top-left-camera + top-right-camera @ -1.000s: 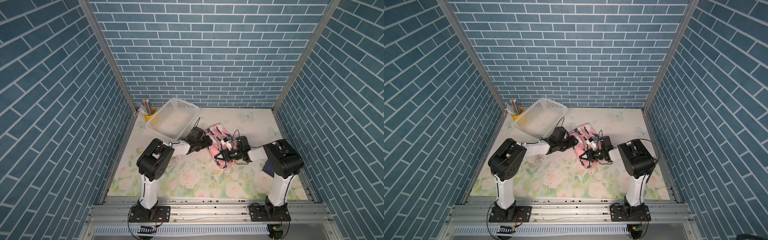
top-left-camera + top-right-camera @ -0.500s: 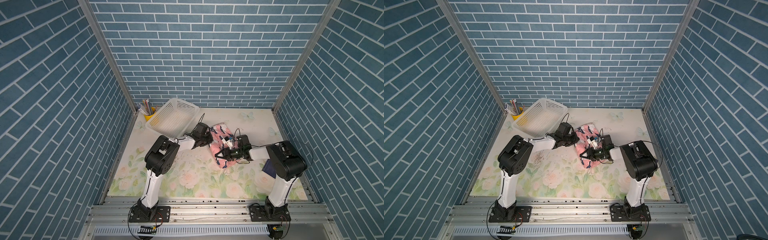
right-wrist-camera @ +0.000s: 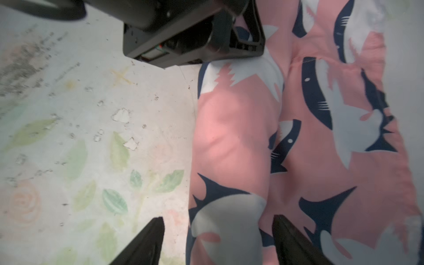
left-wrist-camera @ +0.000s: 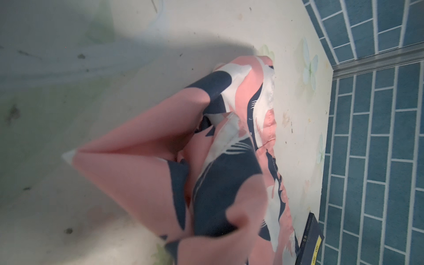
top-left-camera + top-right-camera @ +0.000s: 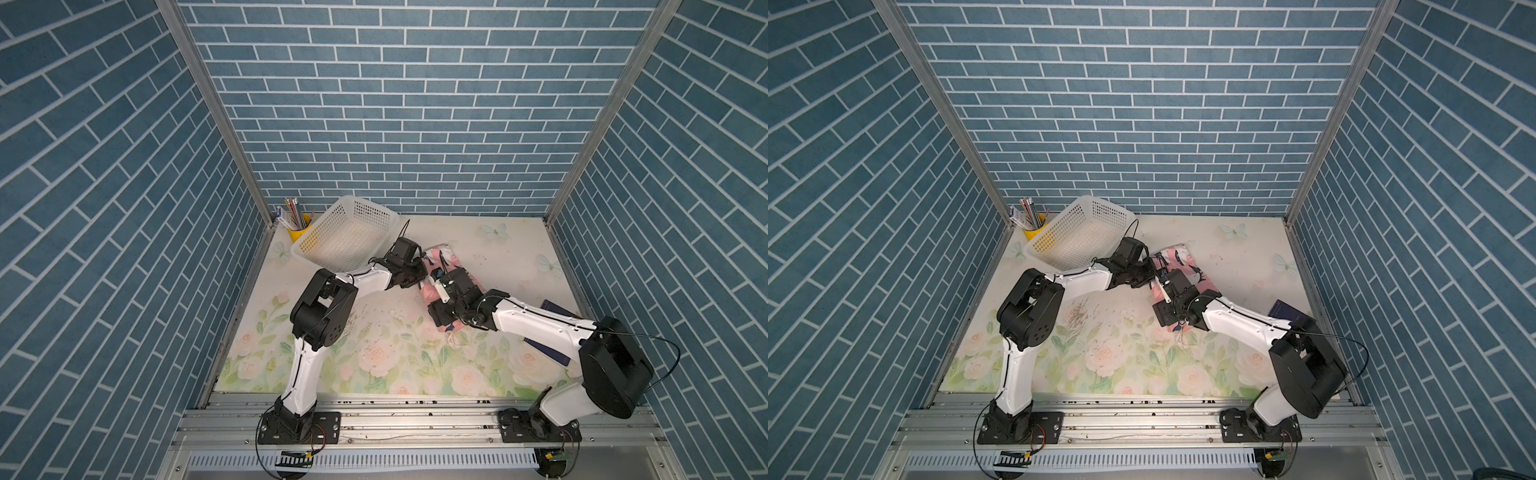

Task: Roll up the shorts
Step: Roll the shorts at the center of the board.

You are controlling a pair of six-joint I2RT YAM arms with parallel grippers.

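Observation:
The salmon-pink shorts (image 5: 446, 259) with navy and white sharks lie bunched at mid-table, seen in both top views (image 5: 1177, 259). My left gripper (image 5: 417, 272) sits at their left edge. In the left wrist view, fabric (image 4: 142, 174) is drawn up in a tent and hides the fingers; it is shut on the shorts. My right gripper (image 5: 440, 282) hovers over the near part. In the right wrist view it (image 3: 218, 229) is open. Its fingers (image 3: 149, 241) straddle a rolled fold of the shorts (image 3: 321, 160) without touching it.
A white basket (image 5: 345, 237) stands tilted at the back left, close behind my left arm. A yellow cup of pencils (image 5: 297, 224) fills the back left corner. A dark blue book (image 5: 552, 328) lies under my right arm by the right wall.
My left gripper reached to the shorts' left edge and shut on the fabric. My right gripper let go of the shorts and opened wide.

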